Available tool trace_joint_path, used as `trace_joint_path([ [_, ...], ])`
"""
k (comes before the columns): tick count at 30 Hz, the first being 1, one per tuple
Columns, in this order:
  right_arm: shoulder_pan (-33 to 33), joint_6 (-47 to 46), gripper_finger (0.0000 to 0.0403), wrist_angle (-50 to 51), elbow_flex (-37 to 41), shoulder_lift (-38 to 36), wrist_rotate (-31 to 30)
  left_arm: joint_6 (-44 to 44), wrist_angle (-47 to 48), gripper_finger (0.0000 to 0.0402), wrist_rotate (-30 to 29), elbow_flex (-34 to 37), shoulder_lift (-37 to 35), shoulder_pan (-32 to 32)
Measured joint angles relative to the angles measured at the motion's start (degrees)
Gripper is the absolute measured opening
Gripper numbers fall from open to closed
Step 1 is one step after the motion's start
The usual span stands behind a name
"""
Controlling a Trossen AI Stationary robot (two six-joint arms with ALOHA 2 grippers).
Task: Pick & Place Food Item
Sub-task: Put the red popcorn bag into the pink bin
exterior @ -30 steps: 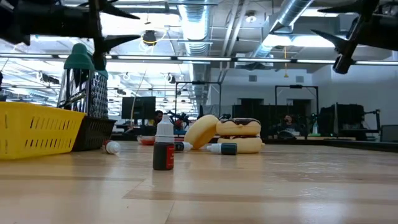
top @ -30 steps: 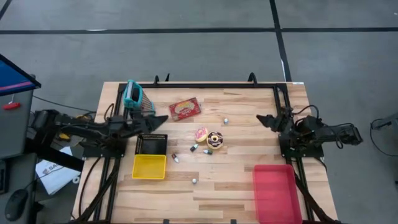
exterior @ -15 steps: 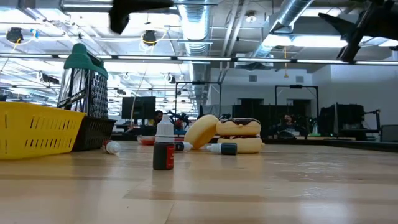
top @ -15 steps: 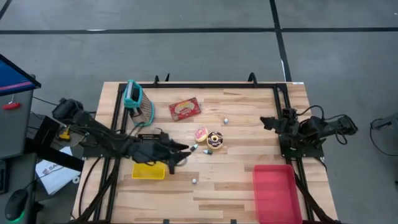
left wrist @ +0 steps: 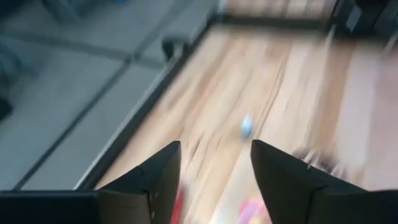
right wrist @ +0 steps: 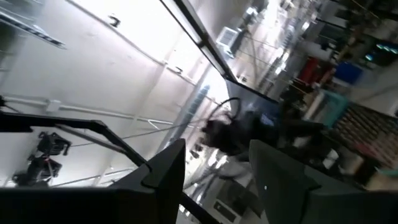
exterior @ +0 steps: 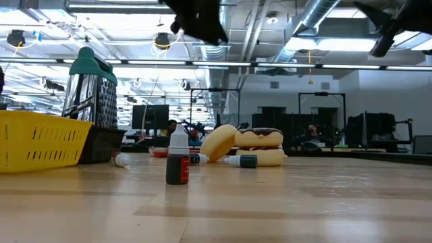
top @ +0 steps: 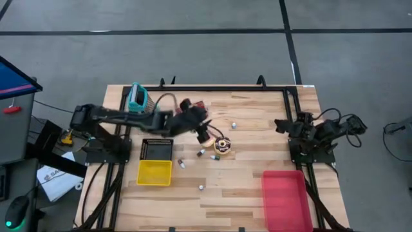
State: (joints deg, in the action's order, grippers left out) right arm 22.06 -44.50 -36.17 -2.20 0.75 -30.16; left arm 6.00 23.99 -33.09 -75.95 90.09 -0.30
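Note:
Mid-table lie the doughnuts: a pink-frosted one (top: 208, 138) and a chocolate-topped one (top: 223, 144). In the low view the pale one (exterior: 219, 142) leans against the chocolate one (exterior: 259, 138), which lies on another (exterior: 264, 157). My left gripper (top: 204, 133) hangs open above the table just left of the pink doughnut; its wrist view shows a small bottle on the wood between the fingers (left wrist: 214, 180). My right gripper (top: 279, 122) stays open at the right edge, pointing up into the room (right wrist: 217, 168).
A teal-handled grater (top: 138, 103), a black basket (top: 156, 149) and a yellow basket (top: 154, 173) stand at the left. A red tray (top: 283, 196) sits at the near right. Small bottles (top: 201, 187) (exterior: 178, 162) lie scattered. A red packet (top: 197, 106) is partly under my left arm.
My left arm has swung out from beside the grater, first toward the near side over the baskets, then right and far to the doughnuts, rolling as it went. My right gripper has tipped a little upward in place.

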Motion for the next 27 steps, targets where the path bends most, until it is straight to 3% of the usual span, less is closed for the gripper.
trace_joint_path([
  [5, 1.02, 4.42, 0.0171, -4.74, 0.00, -0.02, -0.58, -3.11, 16.95, 0.0236, 6.82, -7.24, 4.15, 5.89],
  [12, 1.11, 4.64, 0.0171, -5.79, -0.07, -0.02, -1.13, -7.74, 26.35, 0.0248, 9.00, -8.78, 12.06, 6.11],
  [22, 1.07, 10.48, 0.0171, -9.96, -0.10, -0.02, -1.43, -7.22, 30.00, 0.0230, -2.10, -7.53, 24.24, 3.11],
  [27, 1.07, 11.53, 0.0171, -10.18, -0.11, -0.02, -1.43, -5.79, 29.94, 0.0234, -3.03, -3.41, 25.12, 5.22],
])
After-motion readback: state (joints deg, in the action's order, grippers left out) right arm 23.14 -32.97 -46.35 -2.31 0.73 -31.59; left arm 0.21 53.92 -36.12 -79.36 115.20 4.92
